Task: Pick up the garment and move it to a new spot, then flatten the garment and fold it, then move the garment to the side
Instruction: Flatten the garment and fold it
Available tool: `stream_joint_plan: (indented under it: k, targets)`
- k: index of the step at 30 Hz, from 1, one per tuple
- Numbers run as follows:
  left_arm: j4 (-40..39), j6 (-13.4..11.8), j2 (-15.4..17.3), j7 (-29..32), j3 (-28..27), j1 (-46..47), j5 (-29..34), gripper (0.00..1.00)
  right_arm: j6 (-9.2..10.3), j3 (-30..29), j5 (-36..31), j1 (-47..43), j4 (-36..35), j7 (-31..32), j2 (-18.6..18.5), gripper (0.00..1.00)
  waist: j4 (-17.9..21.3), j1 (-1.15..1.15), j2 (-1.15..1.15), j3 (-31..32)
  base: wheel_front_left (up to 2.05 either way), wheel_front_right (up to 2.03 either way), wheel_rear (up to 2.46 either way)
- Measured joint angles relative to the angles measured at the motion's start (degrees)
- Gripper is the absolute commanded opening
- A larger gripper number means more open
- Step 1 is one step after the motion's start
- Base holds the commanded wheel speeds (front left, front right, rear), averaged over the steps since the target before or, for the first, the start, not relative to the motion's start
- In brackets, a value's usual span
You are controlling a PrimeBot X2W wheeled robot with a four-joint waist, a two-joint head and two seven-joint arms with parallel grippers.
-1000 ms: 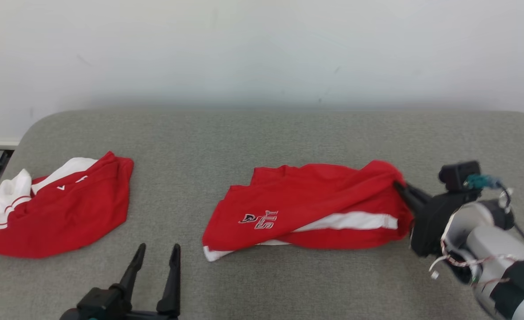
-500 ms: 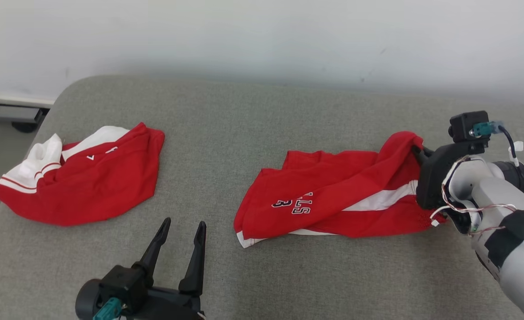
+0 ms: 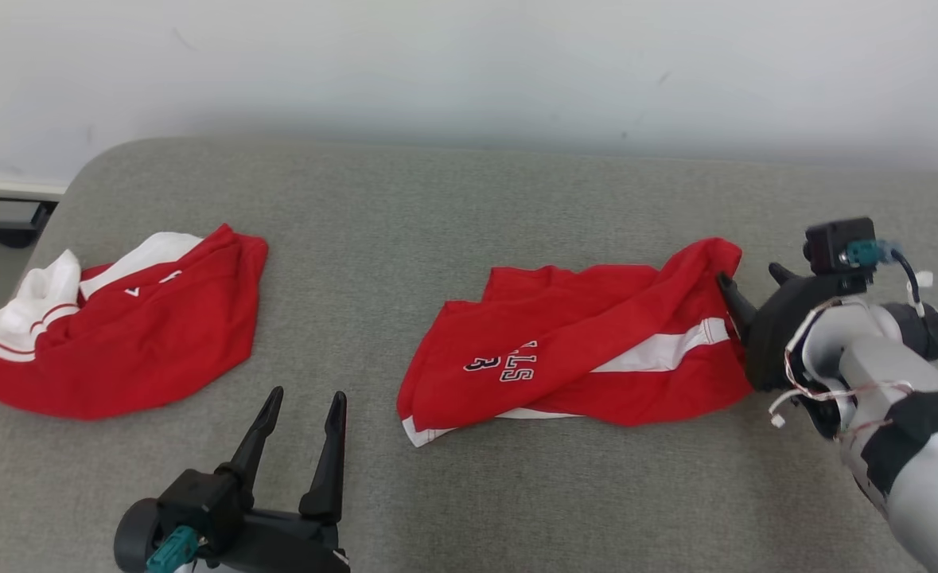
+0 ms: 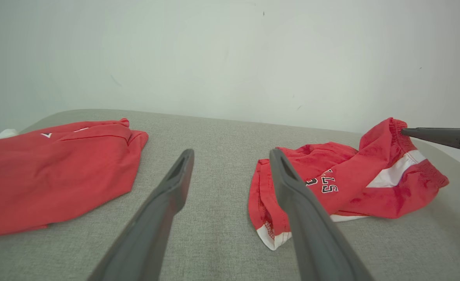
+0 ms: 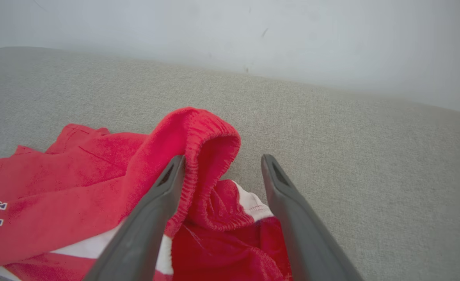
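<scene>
My right pincer stands apart, 1 finger touching the raised waistband of the red shorts, which lie crumpled right of centre on the grey table. My left pincer hangs apart and empty, nearer a 2nd red garment.

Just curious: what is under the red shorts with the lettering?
The red shorts lie on the grey padded surface. Whether anything else lies beneath their folds is hidden.
</scene>
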State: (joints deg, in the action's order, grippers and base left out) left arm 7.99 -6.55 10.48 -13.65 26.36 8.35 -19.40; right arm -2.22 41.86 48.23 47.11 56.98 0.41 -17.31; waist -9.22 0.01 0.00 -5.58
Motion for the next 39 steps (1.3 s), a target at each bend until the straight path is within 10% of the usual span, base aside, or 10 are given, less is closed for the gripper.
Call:
stream_joint_plan:
  k: [17,39]
  targets:
    - [2.92,0.10,-1.14,0.57,0.55,-2.18,-0.77,1.00,-1.22,-1.89,1.68,-15.10,-9.55,-12.48,0.46,1.00,5.59,-0.01,0.00,1.85,0.00,0.00,0.00]
    - [16.84,4.64,-3.18,5.99,4.58,4.05,-1.89,1.00,1.77,1.26,-2.19,-17.11,-16.77,-12.39,-0.27,1.00,6.37,-0.01,0.00,1.73,0.00,0.00,0.00]
